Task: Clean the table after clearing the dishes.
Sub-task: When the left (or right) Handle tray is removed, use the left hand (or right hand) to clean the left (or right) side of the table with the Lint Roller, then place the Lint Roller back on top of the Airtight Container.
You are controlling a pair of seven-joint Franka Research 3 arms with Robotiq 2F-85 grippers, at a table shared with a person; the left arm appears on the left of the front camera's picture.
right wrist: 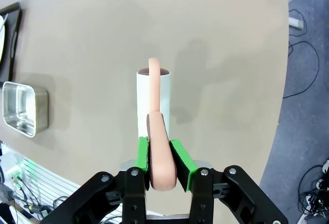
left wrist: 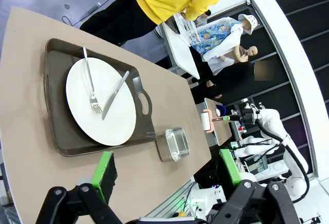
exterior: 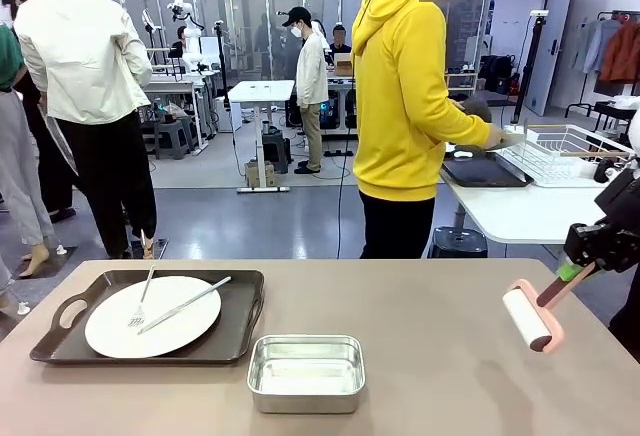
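On the greyish-brown table (exterior: 420, 356) at the left lies a dark handled tray (exterior: 240, 316) with a white plate (exterior: 152, 316), a fork (exterior: 142, 301) and a knife (exterior: 185, 304) on it. My right gripper (exterior: 580, 266) hangs over the table's right end, shut on the pink handle of a white lint roller (exterior: 527, 318). In the right wrist view the roller (right wrist: 152, 100) points down at the bare table (right wrist: 205, 39) from the gripper (right wrist: 163, 165). My left gripper (left wrist: 167, 175) stands open above the near edge, looking at the tray (left wrist: 56, 80) and plate (left wrist: 121, 126).
A small steel tin (exterior: 306, 372) sits at the front middle of the table. Beyond the far edge a person in a yellow hoodie (exterior: 400, 106) stands at a white side table holding a dark tray (exterior: 485, 171) and a white wire rack (exterior: 565, 151).
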